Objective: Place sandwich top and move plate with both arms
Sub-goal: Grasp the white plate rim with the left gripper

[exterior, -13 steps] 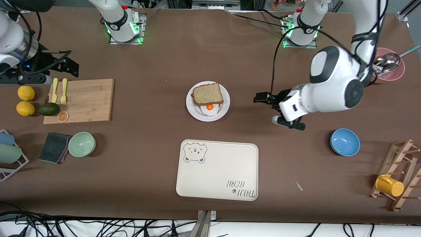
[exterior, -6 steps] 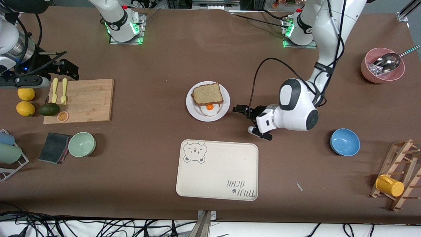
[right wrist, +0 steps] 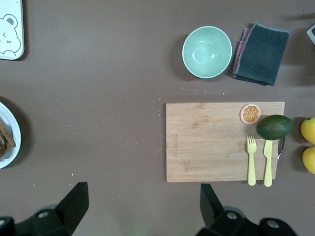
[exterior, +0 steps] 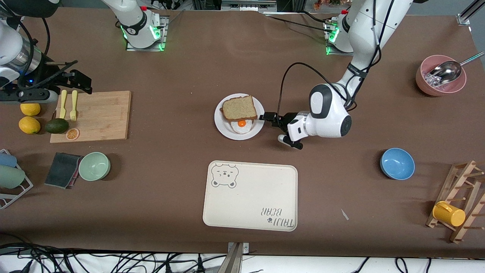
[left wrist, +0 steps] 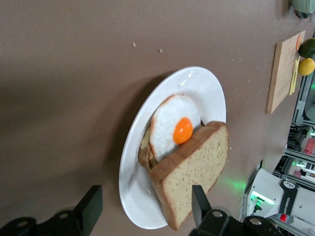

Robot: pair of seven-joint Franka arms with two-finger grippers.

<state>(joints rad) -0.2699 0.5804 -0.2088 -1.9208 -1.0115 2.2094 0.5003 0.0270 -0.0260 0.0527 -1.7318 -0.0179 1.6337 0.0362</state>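
The sandwich top (exterior: 239, 107), a light tan bread slice, lies tilted over a fried egg (exterior: 241, 125) on the white plate (exterior: 221, 125) at the table's middle. In the left wrist view the slice (left wrist: 197, 167) leans on the egg (left wrist: 174, 125), and the plate's rim (left wrist: 130, 196) lies between my open fingers. My left gripper (exterior: 265, 115) (left wrist: 145, 211) is low at the plate's edge toward the left arm's end, empty. My right gripper (exterior: 77, 77) (right wrist: 142, 201) is open and empty, held high over bare table beside the cutting board (exterior: 93, 115).
A cream bear-print tray (exterior: 250, 197) lies nearer the front camera than the plate. A blue bowl (exterior: 397, 163), pink bowl with scoop (exterior: 440, 75) and rack with yellow mug (exterior: 449, 213) stand toward the left arm's end. A green bowl (exterior: 94, 166) and lemons (exterior: 29, 116) sit by the board.
My left arm has swung in from the pink bowl's end and come down, bringing its gripper to the plate's rim. The right arm has barely moved.
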